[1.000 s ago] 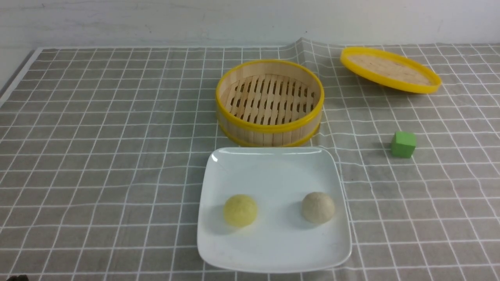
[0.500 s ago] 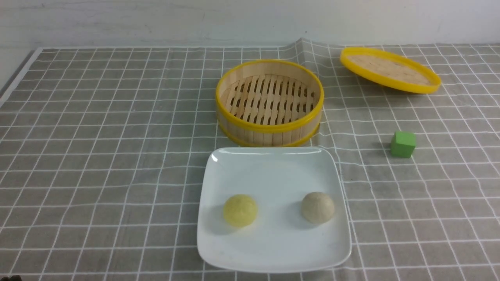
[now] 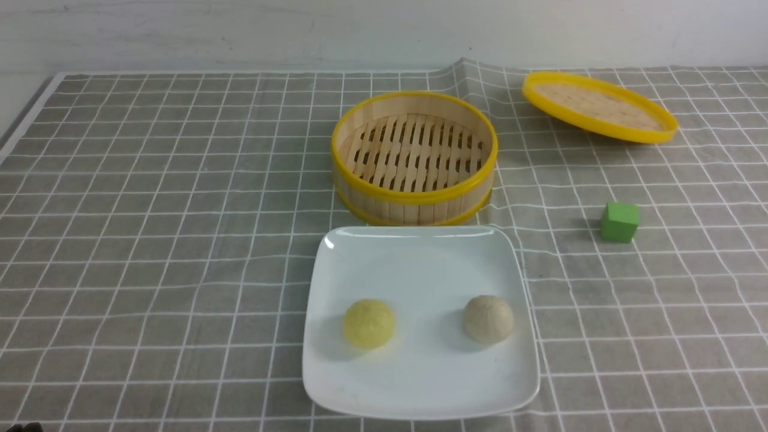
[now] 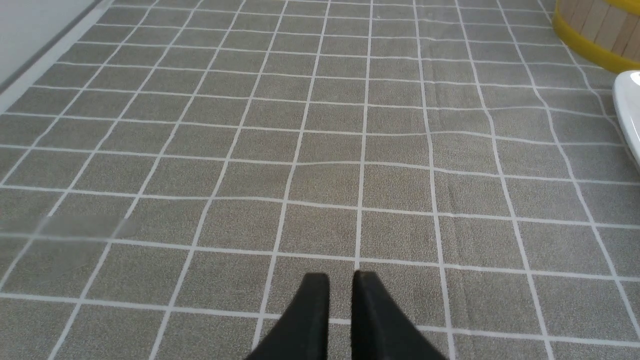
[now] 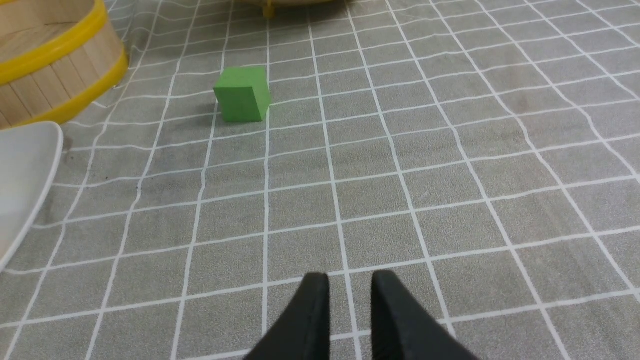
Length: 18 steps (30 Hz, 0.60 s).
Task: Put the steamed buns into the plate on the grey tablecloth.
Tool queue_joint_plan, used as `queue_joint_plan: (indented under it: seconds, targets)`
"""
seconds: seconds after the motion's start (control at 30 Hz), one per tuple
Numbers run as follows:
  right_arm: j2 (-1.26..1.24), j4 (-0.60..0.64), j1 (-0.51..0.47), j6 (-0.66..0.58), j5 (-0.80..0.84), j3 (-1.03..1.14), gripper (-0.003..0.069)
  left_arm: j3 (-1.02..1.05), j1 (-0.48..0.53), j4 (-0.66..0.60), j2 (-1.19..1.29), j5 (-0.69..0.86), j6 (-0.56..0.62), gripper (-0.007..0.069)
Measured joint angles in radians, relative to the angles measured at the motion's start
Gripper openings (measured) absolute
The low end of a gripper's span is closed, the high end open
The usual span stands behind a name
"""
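We log both steamed buns on the glossy white square plate (image 3: 420, 372), which lies on the grey white-gridded tablecloth (image 3: 150, 240): the pale yellow pleated bun (image 3: 368, 324) toward 8 o'clock of the plate's centre, the beige-grey pleated bun (image 3: 488, 319) toward 4 o'clock, well apart. At the plate's 12 o'clock, just beside its rim, stands the round yellow-rimmed bamboo steamer basket (image 3: 414, 157); we see nothing in it. The round yellow-rimmed bamboo lid (image 3: 599, 107) lies at the basket's 2 o'clock, the small green cube (image 3: 620, 222) at the plate's 2 o'clock. The left gripper (image 4: 340, 276) shows a narrow slit between its jaws, over bare cloth, holding nothing. The right gripper (image 5: 350, 276) is likewise slightly parted and holds nothing.
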Motion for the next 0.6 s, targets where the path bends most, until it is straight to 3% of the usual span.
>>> queue_joint_plan:
  seconds: [0.6]
  targets:
    - [0.0,0.0,0.0,0.0,0.0,0.0,0.0173,0.0,0.0,0.0,0.0,0.0,0.0,0.0126]
